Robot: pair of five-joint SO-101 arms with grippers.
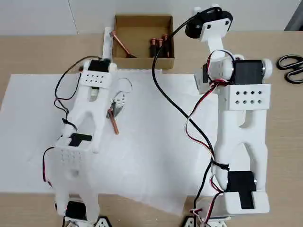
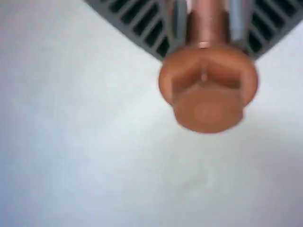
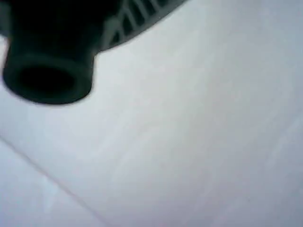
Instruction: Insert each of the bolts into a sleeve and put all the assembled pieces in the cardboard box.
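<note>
My left gripper (image 1: 115, 109) hangs over the white paper, shut on a copper bolt (image 1: 113, 122) that points down towards the sheet. Its hex head (image 2: 208, 94) faces the left wrist camera, with the shank between the grey ribbed jaws. In the right wrist view, my right gripper (image 3: 90, 23) is shut on a black hollow sleeve (image 3: 47, 78) with its open end showing. The right arm (image 1: 244, 109) stands folded at the right. The cardboard box (image 1: 142, 61) sits at the back centre and holds several assembled pieces (image 1: 158, 46) and one copper bolt (image 1: 120, 45).
White paper (image 1: 156, 151) covers the middle of the wooden table. Scissors (image 1: 291, 68) lie at the far right edge. A black cable (image 1: 165, 94) runs across the paper from the right arm's wrist.
</note>
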